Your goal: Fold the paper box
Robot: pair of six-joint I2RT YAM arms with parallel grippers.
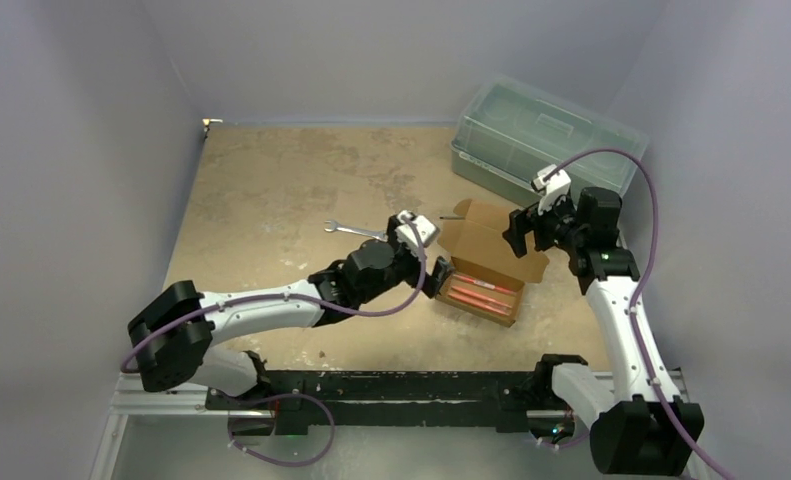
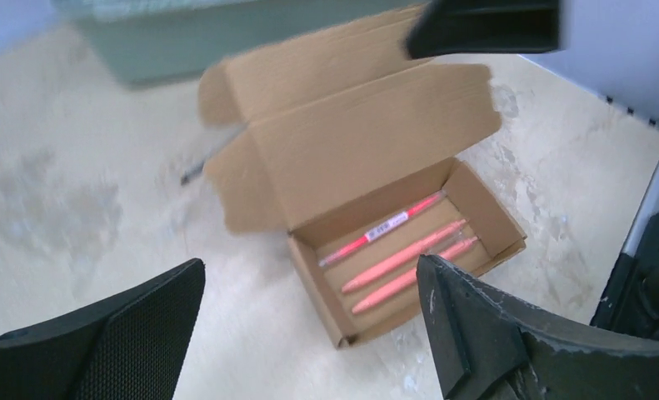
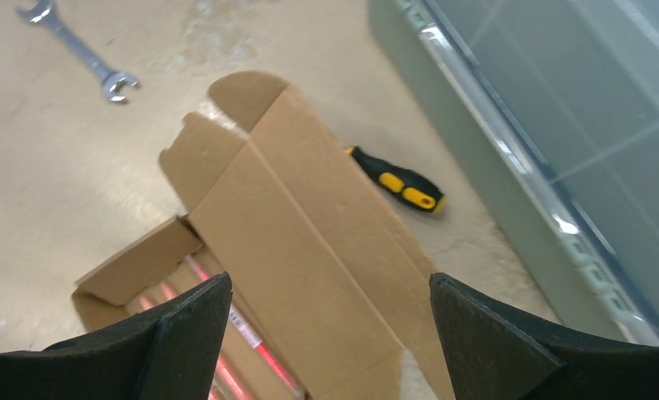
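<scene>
A: Status: plain brown cardboard paper box (image 1: 486,270) on tan table (image 1: 271,200) between both arms, lid flap (image 3: 309,250) up, pink pens (image 2: 396,254) inside. Left gripper (image 2: 309,275) and right gripper (image 3: 330,287) are wide and empty.
B: Suggest pushing the lid down from behind, side tabs inside the walls.

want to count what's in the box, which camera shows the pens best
The left wrist view: it looks straight into the open paper box and shows three pink pens lying side by side. The top external view shows them only as small reddish streaks. The right wrist view catches just slivers, the rest hidden by the gripper finger or cut off by the picture's edge.
</scene>
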